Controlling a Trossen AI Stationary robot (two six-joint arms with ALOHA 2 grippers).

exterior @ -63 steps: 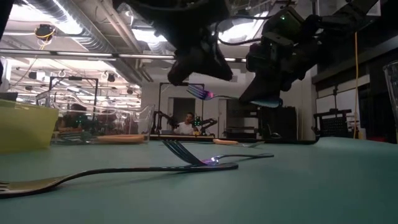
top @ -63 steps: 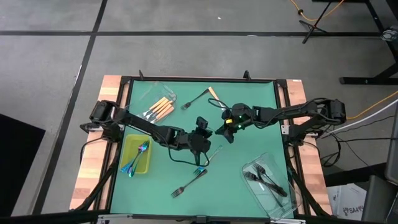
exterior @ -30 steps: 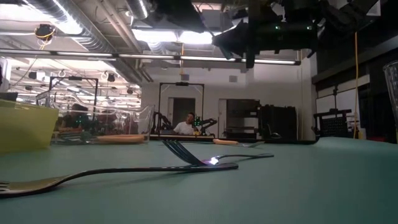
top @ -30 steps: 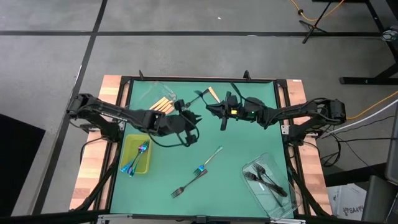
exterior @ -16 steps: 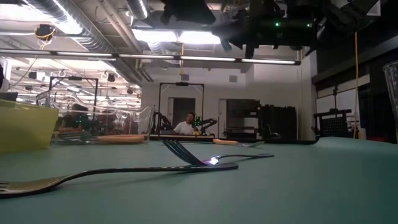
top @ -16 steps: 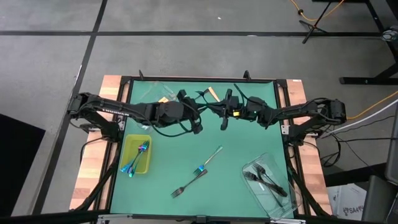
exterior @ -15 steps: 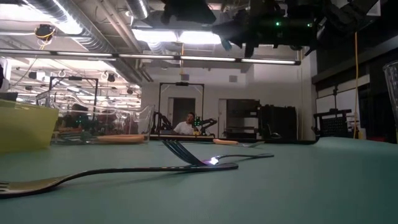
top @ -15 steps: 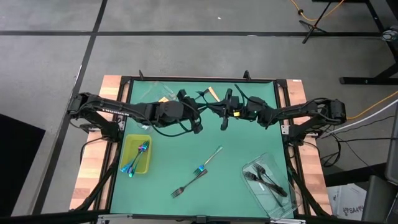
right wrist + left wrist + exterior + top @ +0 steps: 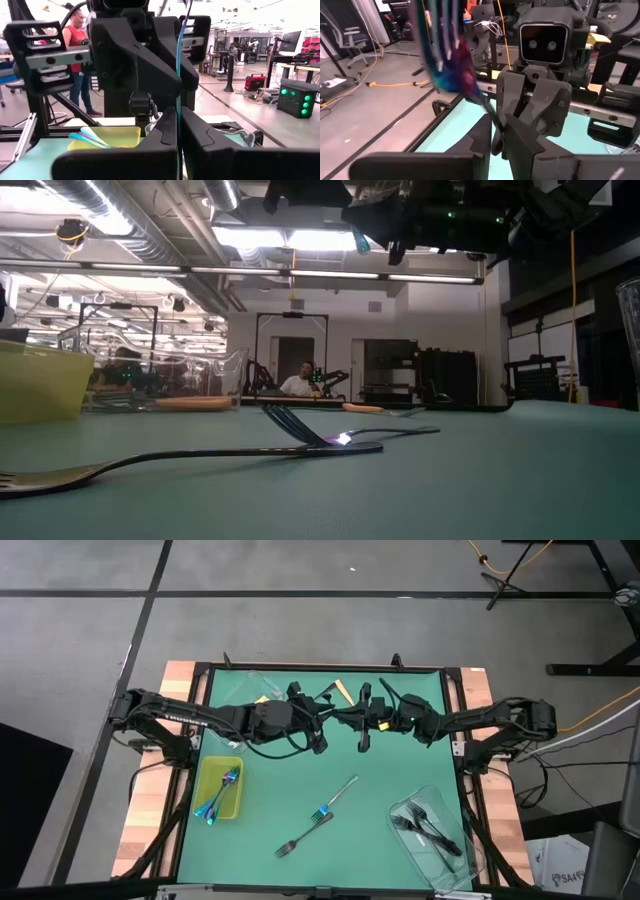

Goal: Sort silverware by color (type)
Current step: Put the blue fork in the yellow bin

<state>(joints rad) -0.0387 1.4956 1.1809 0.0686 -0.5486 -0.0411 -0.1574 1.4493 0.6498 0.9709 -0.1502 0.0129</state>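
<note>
Upper centre of the high view, the left gripper (image 9: pixel 322 717) and right gripper (image 9: pixel 356 723) meet nose to nose, arms hiding most of the iridescent fork (image 9: pixel 451 67) between them. The right gripper pinches its handle edge-on; whether the left gripper's fingers grip or stand apart cannot be told. 2 forks (image 9: pixel 320 815) lie lower centre. The letters "PSA" are legible on the white box at lower right.

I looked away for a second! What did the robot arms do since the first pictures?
Both arms carried the rainbow fork from above the table's middle to its far side. The left gripper and right gripper meet there, high up, the right one shut on the fork. The loose forks on the mat, the yellow-green tray and the tub of dark forks stayed put.
</note>
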